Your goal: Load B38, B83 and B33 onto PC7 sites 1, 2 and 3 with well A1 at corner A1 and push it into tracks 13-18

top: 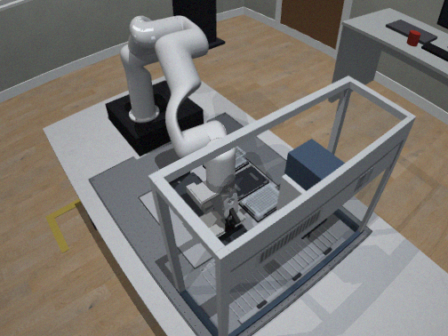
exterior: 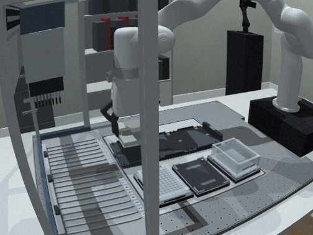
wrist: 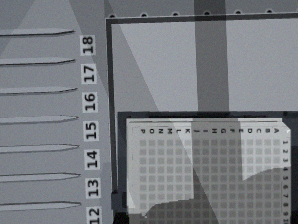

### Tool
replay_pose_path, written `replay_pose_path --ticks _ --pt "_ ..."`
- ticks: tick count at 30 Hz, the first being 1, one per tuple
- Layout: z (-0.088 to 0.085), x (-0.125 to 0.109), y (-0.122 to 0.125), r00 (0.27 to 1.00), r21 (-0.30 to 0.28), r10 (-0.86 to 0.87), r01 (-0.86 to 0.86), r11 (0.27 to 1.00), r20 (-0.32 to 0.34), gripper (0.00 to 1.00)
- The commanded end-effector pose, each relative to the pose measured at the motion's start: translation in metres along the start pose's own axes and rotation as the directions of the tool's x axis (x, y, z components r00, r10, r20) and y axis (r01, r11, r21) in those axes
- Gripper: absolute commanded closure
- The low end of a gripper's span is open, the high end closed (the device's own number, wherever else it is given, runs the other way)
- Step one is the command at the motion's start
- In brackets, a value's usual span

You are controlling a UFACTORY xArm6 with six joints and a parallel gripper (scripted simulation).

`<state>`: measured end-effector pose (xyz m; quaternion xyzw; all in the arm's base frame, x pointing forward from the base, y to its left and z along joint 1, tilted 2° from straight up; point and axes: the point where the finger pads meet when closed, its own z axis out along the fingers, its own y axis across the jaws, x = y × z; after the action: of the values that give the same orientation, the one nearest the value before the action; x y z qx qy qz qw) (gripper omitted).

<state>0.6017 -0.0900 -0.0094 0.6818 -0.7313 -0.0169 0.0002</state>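
Note:
My gripper (exterior: pixel 128 130) is shut on B33 (exterior: pixel 130 134), the pale 384-well plate. It holds the plate low over the end of the dark carrier PC7 (exterior: pixel 174 141) farthest from the handle (exterior: pixel 214 130). I cannot tell whether the plate touches the carrier. In the wrist view the plate (wrist: pixel 210 170) shows row letters A to P, and a dark frame runs around it. B83 (exterior: pixel 236 158), the clear deep-well block, sits in nest S1. Nest S2 (exterior: pixel 200 175) is bare. B38 (exterior: pixel 167 183), the 96-well plate, lies in nest S3. One finger is hidden behind the frame post.
The loading rails (exterior: pixel 84 180) lie to the left of the carrier, and track labels 12 to 18 (wrist: pixel 89 130) run along the apron. A white frame post (exterior: pixel 149 109) stands in front. The instrument's frame and a blue head (top: pixel 313 162) stand overhead.

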Motion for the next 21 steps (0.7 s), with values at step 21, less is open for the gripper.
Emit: replay_pose_path --ticks 21 --pt "0.032 0.000 -0.003 1.000 0.008 0.000 0.000 1.000 -0.001 1.00"
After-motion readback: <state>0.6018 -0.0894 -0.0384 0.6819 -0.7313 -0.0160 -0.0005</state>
